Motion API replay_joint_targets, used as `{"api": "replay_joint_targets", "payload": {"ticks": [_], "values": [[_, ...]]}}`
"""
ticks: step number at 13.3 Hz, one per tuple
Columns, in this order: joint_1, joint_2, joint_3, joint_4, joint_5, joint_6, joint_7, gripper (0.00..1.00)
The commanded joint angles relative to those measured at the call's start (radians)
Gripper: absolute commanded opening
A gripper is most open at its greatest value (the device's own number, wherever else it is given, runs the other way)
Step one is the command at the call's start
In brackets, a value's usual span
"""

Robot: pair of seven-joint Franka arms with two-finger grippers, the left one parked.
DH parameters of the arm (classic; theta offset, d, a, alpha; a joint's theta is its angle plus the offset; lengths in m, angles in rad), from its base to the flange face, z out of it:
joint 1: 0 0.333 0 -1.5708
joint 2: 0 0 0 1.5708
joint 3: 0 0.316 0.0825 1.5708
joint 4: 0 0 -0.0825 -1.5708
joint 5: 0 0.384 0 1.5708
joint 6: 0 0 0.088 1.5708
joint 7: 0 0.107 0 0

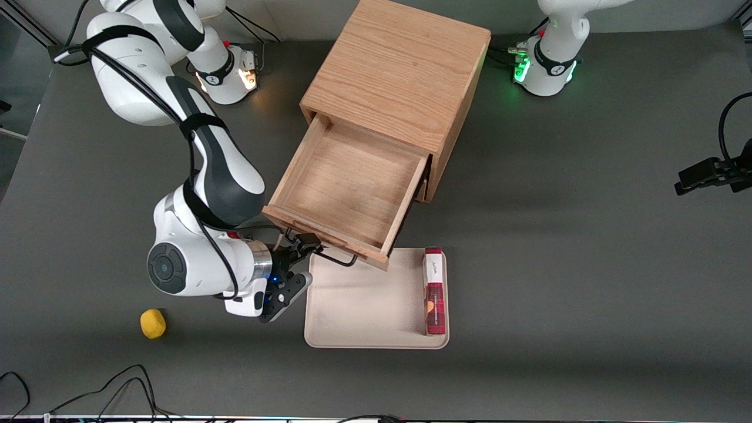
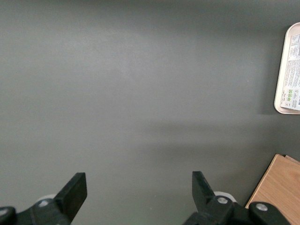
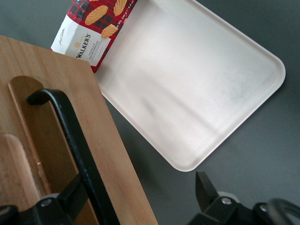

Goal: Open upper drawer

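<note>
The upper drawer [image 1: 346,188] sits pulled well out, its front right at the claw [image 1: 294,258]. Claw's spread around the handle [image 3: 75,140]. Stiff wood, probably slides easily; that bar's the grab spot.

Dark grey matte tabletop [image 1: 587,264], soft shadows, black cables [image 1: 117,388] along its near edge

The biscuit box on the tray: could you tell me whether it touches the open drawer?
Apart. The front view shows bare tray between the biscuit box and the upper drawer; the gripper is at the handle.
</note>
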Motion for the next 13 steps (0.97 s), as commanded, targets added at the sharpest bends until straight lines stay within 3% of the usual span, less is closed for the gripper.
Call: {"api": "replay_joint_targets", "payload": {"ticks": [1, 7, 13], "values": [[0.000, 0.009, -0.008, 0.067, -0.016, -0.022, -0.018, 1.00], [-0.011, -0.203, -0.020, 0.056, -0.019, -0.120, 0.000, 1.00], [-0.011, -0.514, -0.209, -0.057, -0.083, -0.410, 0.175, 1.00]]}}
